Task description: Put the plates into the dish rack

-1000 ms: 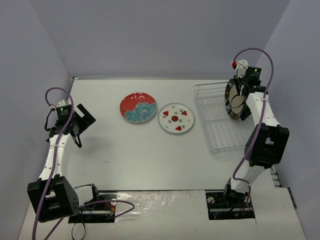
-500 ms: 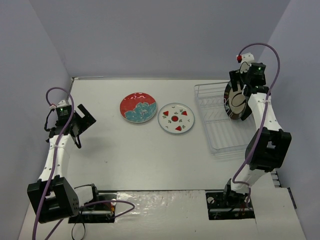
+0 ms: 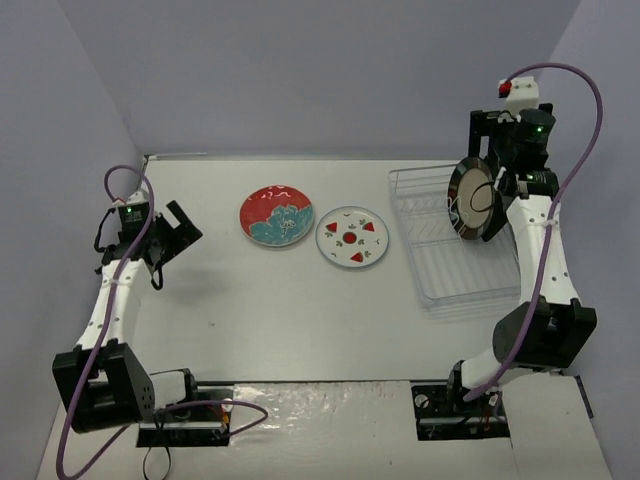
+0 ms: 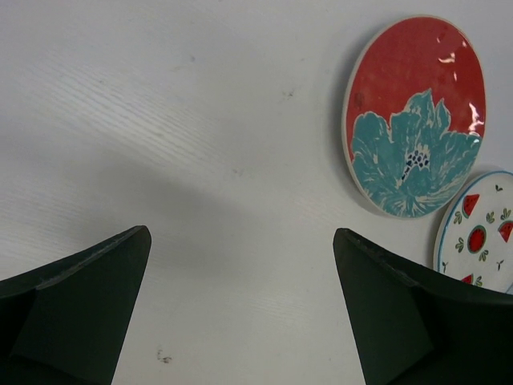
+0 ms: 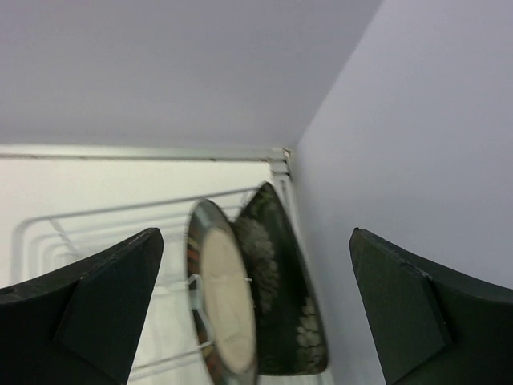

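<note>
The dish rack [image 3: 440, 262] stands at the table's right side. A black-rimmed plate with a beige centre [image 3: 473, 198] [image 5: 224, 301] stands upright in its far end, with a square black flowered plate [image 5: 284, 289] upright behind it. My right gripper [image 3: 505, 150] [image 5: 256, 273] hovers open above these two, holding nothing. The red-and-teal floral plate [image 3: 276, 215] [image 4: 415, 116] and the white watermelon plate [image 3: 352, 238] [image 4: 481, 237] lie flat mid-table. At the left, my left gripper [image 3: 178, 228] [image 4: 240, 277] is open over bare table, apart from the floral plate.
Purple walls close in the table on the left, back and right. The rack's near half [image 3: 455, 280] holds only bare tines. Both arm bases sit at the near edge.
My right gripper opened, let go of the black-rimmed plate now standing in the rack, and rose up and back. The left gripper shifted slightly to the right.
</note>
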Robot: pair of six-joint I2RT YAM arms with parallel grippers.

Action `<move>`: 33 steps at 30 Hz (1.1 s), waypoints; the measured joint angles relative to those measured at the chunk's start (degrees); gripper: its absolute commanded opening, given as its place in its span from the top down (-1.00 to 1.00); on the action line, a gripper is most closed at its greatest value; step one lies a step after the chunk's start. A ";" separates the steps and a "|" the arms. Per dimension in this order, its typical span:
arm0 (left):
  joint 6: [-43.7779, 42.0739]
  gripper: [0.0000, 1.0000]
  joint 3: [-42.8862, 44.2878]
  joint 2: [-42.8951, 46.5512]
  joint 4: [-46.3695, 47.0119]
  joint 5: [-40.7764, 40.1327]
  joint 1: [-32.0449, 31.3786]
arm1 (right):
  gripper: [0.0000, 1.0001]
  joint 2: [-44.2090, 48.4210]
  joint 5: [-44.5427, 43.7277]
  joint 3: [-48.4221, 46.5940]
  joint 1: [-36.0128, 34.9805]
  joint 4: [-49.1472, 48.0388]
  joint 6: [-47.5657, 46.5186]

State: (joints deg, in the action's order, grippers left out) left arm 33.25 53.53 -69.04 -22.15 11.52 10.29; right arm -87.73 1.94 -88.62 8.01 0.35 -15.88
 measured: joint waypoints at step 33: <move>9.43 -0.41 22.66 -47.79 25.59 15.33 -13.66 | -1.00 12.75 2.18 24.01 -22.20 -9.04 35.28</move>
State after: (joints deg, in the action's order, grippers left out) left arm 42.68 76.19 -116.83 3.44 26.84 -3.37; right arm -74.98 4.12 -64.61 -14.20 -8.70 19.40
